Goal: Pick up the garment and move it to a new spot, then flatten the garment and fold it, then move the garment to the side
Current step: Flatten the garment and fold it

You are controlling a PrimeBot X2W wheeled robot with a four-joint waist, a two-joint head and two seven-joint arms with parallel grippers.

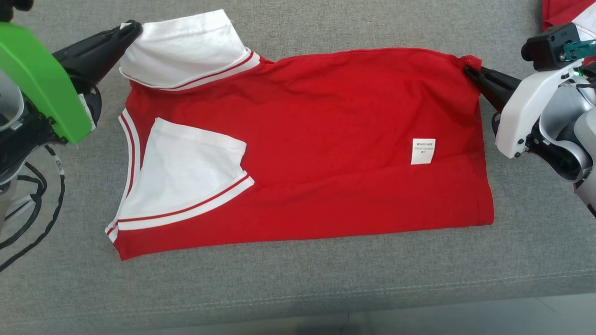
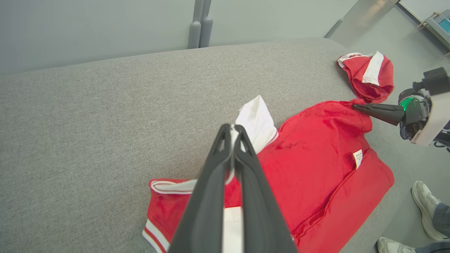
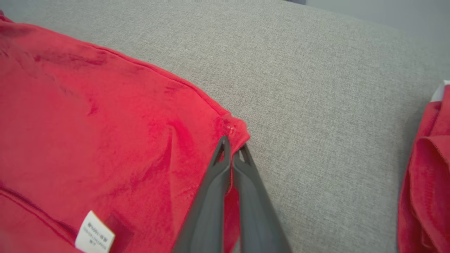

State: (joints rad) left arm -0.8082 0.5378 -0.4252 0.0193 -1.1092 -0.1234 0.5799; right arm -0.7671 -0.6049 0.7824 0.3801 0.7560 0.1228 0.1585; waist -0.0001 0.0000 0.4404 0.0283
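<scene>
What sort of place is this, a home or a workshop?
Likely an indoor test room: a wide grey fabric-covered bench, a bare pale wall behind it, and a person's pale sneaker on smooth floor.

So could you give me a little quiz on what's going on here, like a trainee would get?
1. True or false: the left gripper is shut on a white sleeve of the red fabric T-shirt.
2. Which part of the T-shirt does the right gripper pinch? A) the collar B) a red far corner C) the white label
3. Fill in: the T-shirt lies on a ___ woven-fabric cushion.

Key: 1 true; 2 B; 3 grey.
</scene>
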